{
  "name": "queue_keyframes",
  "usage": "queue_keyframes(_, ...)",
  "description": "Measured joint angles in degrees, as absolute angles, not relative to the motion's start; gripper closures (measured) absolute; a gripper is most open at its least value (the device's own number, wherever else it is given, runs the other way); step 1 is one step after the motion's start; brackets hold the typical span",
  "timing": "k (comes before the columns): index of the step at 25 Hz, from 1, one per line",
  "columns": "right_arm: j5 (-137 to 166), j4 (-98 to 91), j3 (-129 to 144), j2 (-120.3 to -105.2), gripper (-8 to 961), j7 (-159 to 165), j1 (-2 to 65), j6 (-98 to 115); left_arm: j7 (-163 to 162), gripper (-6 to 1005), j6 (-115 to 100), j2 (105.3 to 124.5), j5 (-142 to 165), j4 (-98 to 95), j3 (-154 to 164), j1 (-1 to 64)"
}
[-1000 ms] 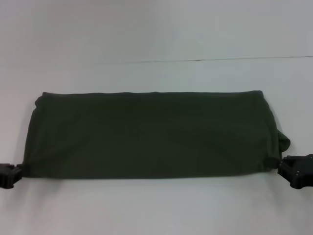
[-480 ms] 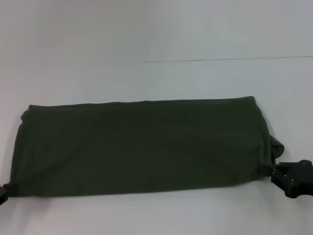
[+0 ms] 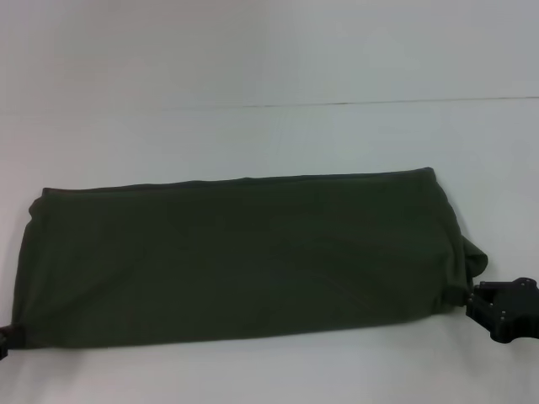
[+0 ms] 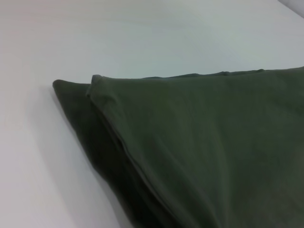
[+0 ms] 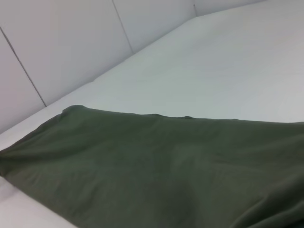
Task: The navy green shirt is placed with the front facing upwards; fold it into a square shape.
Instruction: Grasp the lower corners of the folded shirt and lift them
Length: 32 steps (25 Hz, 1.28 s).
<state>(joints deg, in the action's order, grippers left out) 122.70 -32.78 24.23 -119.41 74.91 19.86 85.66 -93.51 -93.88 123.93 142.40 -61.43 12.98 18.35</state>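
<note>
Dark olive-green cotton: the navy green shirt (image 3: 240, 257) lies as a long folded band across the white desk (image 3: 269, 59), plain side up, no lettering showing.
Shirt relative to the right gripper: the band's near corner on the robot's right meets the right gripper (image 3: 482, 305), which sits just outside that corner, low over the desk; a small bulge of cloth stands just beyond the gripper, at the band's short end.
Right gripper state: a tab of the corner fabric reaches to its black tip, so it appears to be touching the cloth, but whether its fingers are spread or pinching I cannot tell.
Shirt relative to the left gripper: the opposite near corner ends at the left gripper (image 3: 3, 341), of which only a dark sliver shows at the picture's edge, touching the fabric.
Left gripper state: spread or pressed together, I cannot tell.
Between the grippers: the band's near long edge runs from one gripper to the other; its far edge lies farther from the left gripper's end than from the right's, so the band looks wider there.
Left wrist view: two layers of the shirt (image 4: 199, 142) stacked, the upper hem set just inside the lower one.
Right wrist view: the shirt (image 5: 156, 166) lies flat with soft wrinkles, pale wall panels (image 5: 61, 47) beyond the desk.
</note>
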Motion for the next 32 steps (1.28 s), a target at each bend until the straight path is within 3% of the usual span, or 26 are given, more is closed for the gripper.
queue_keyframes(6, 122.44, -33.16, 22.93, -119.22, 833, 75.35, 19.37, 86.19, -93.81, 956, -93.97, 123.93, 142.18, -61.41, 12.77, 18.41)
queue_keyframes(11, 122.22, -33.35, 19.96, -118.36, 638, 75.47, 18.68, 86.85, -94.0, 952, -93.96, 123.93, 142.07, -61.5, 12.69, 18.61)
queue_keyframes(17, 122.47, -33.45, 17.98, -117.32, 501, 75.57, 18.08, 85.94, -94.03, 948, -93.51, 123.92, 142.02, -61.18, 12.65, 18.76)
queue_keyframes(22, 122.31, -34.15, 15.31, -117.09, 386, 75.57, 17.73, 84.88, -94.05, 944, -93.35, 123.93, 141.96, -60.88, 12.58, 19.19)
queue_keyframes(28, 121.61, -34.19, 12.79, -117.22, 152, 74.54, 18.97, 86.82, -94.15, 939, -93.23, 123.91, 140.39, -60.49, 12.46, 19.54)
queue_keyframes(32, 121.56, -34.2, 13.15, -117.57, 130, 74.41, 20.22, 86.94, -95.77, 936, -93.6, 123.69, 139.35, -60.07, 12.77, 19.79)
